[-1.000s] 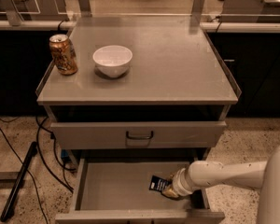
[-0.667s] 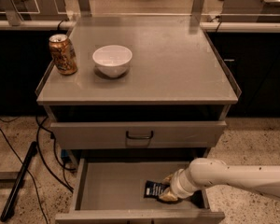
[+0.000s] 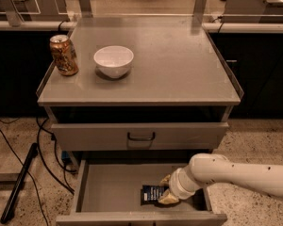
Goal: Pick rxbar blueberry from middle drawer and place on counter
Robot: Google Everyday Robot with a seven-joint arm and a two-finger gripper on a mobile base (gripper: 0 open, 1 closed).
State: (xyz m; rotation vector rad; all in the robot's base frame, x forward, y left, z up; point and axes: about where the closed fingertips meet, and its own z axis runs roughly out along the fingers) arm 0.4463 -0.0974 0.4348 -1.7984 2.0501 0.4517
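Observation:
The rxbar blueberry [image 3: 152, 193], a small dark navy bar with white print, is in the open middle drawer [image 3: 108, 192], near its front right. My gripper [image 3: 167, 189] reaches into the drawer from the right. Its two tan fingers [image 3: 168, 199] stand on either side of the bar's right end and are closed on it. The bar is low over the drawer floor. The counter [image 3: 170, 65] is the grey cabinet top above.
A white bowl [image 3: 113, 60] and a gold-brown can [image 3: 63, 54] stand on the counter's left part. A closed drawer front with a black handle [image 3: 141, 136] overhangs the open drawer. Black cables [image 3: 47, 149] and a dark bar lie on the floor at left.
My gripper and forearm have moved a little left and toward the drawer's front. The bar has shifted the same way with the fingers.

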